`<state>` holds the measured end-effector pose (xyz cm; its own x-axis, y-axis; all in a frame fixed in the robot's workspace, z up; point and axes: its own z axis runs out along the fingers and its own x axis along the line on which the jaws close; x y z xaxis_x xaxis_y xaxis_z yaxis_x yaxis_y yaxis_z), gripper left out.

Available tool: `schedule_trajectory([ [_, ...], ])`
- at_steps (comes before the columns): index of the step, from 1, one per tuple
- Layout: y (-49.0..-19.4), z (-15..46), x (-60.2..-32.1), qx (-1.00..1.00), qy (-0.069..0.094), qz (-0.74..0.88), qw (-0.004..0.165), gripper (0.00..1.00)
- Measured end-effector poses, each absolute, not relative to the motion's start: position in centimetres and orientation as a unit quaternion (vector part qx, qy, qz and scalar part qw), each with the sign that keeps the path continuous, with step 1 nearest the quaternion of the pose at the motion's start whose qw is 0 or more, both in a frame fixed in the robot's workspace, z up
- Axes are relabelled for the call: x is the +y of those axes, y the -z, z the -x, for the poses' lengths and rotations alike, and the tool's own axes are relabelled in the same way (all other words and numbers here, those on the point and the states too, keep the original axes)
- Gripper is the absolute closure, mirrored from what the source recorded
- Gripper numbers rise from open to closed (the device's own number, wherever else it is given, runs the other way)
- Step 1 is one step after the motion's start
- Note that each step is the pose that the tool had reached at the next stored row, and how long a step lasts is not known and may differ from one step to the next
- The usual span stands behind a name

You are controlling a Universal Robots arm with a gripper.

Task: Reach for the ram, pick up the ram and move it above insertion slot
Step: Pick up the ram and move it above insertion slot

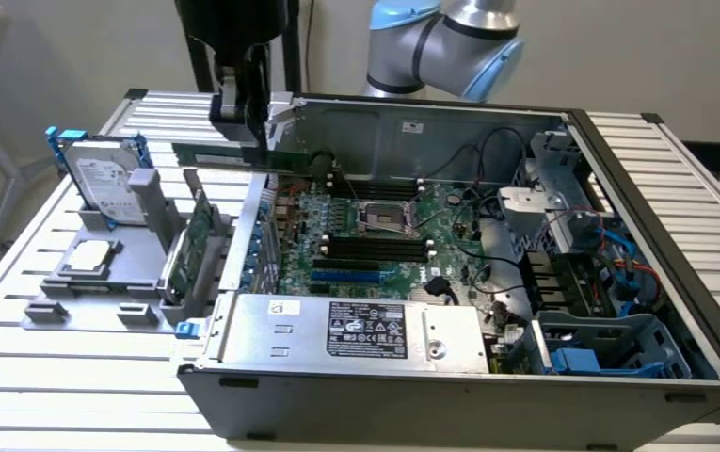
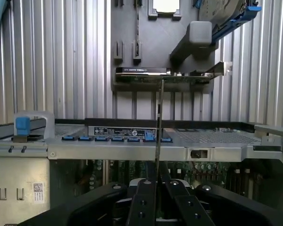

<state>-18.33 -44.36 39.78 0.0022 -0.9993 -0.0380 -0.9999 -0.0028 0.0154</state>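
You can make out labels, but none of their print can be read. On the power supply (image 1: pixel 357 330) at the computer case's front edge sits a dark label (image 1: pixel 369 330) with white certification marks and small lines, and a small white sticker (image 1: pixel 284 307) near its corner. A white sticker (image 1: pixel 411 123) sits on the case's back wall. In the wrist view, a dark strip label (image 2: pixel 123 130) lies on the case's edge rail, and a white code sticker (image 2: pixel 38 187) sits on the metal housing.

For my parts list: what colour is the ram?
Green, clearest in the exterior view, where the gripper holds the ram.
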Motion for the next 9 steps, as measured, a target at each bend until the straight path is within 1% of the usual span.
schedule_trajectory([
  [9,-39.5,14.2,-43.8,0.706,-0.022,0.708,0.010,0.86],
])
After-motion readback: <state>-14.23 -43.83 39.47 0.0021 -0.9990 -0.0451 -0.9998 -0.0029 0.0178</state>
